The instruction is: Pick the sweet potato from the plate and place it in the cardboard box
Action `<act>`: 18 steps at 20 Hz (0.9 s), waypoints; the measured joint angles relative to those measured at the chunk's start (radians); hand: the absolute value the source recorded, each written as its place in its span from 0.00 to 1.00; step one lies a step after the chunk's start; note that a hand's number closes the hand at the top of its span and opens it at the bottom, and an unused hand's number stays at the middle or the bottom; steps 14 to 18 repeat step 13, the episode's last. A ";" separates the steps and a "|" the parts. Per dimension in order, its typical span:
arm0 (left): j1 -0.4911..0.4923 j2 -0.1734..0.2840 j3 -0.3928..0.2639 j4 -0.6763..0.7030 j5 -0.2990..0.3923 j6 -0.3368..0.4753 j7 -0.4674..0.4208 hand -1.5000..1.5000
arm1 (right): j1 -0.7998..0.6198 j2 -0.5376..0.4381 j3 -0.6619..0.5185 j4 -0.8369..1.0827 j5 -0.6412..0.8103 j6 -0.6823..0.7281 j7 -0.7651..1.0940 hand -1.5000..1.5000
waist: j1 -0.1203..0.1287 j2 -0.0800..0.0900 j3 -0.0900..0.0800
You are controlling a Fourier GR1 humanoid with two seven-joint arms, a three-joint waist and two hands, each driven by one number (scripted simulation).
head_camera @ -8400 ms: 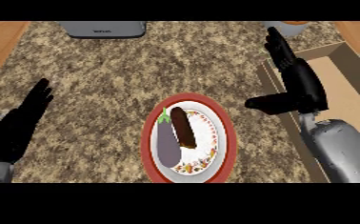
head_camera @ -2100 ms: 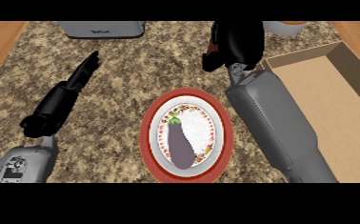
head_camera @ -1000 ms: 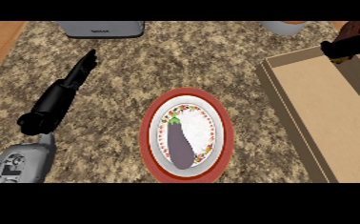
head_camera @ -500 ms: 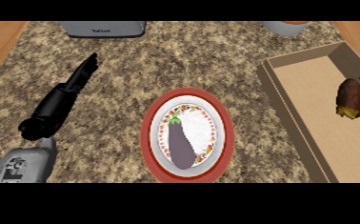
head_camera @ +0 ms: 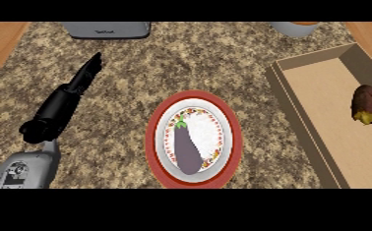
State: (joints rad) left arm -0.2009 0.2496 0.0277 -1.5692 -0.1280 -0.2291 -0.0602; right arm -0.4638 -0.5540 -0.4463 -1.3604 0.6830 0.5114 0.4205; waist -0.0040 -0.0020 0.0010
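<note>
Brown, oblong sweet potato [head_camera: 362, 104] lying in open cardboard box [head_camera: 305, 112], far right. Left black hand [head_camera: 73, 90] resting left, fingers straight, holding nothing.

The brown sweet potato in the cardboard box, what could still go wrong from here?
1. The brown sweet potato lies at the view's right edge, partly cut off, so its resting place in the tan cardboard box cannot be fully checked.
2. The purple eggplant remains on the red-rimmed plate; a further pick might take it by mistake.
3. The black left hand stretches over the granite counter near the plate; a sweep could nudge it.
</note>
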 measured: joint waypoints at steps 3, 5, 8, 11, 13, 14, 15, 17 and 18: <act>0.001 -0.005 -0.001 0.005 -0.004 0.005 -0.001 0.50 | -0.049 0.056 -0.101 -0.032 -0.087 -0.108 -0.040 0.00 | -0.005 -0.003 0.001; 0.008 -0.001 0.001 0.015 -0.007 0.004 -0.012 0.50 | -0.089 0.097 -0.186 -0.039 -0.153 -0.186 -0.046 0.00 | -0.006 -0.003 0.002; 0.004 -0.004 0.003 0.017 -0.008 0.007 -0.010 0.50 | -0.121 0.147 -0.299 -0.037 -0.241 -0.283 -0.048 0.00 | -0.007 -0.002 0.001; -0.010 0.000 0.010 0.028 -0.005 0.002 -0.008 0.50 | -0.121 0.154 -0.393 -0.025 -0.312 -0.341 -0.055 0.00 | -0.007 0.000 0.000; 0.000 0.003 0.011 0.016 -0.003 -0.004 -0.012 0.50 | -0.103 0.139 -0.446 -0.006 -0.353 -0.367 -0.085 0.00 | -0.004 0.000 0.000; 0.000 0.003 0.011 0.016 -0.003 -0.004 -0.012 0.50 | -0.103 0.139 -0.446 -0.006 -0.353 -0.367 -0.085 0.00 | -0.004 0.000 0.000; 0.000 0.003 0.011 0.016 -0.003 -0.004 -0.012 0.50 | -0.103 0.139 -0.446 -0.006 -0.353 -0.367 -0.085 0.00 | -0.004 0.000 0.000; 0.000 0.003 0.011 0.016 -0.003 -0.004 -0.012 0.50 | -0.103 0.139 -0.446 -0.006 -0.353 -0.367 -0.085 0.00 | -0.004 0.000 0.000; 0.000 0.003 0.011 0.016 -0.003 -0.004 -0.012 0.50 | -0.103 0.139 -0.446 -0.006 -0.353 -0.367 -0.085 0.00 | -0.004 0.000 0.000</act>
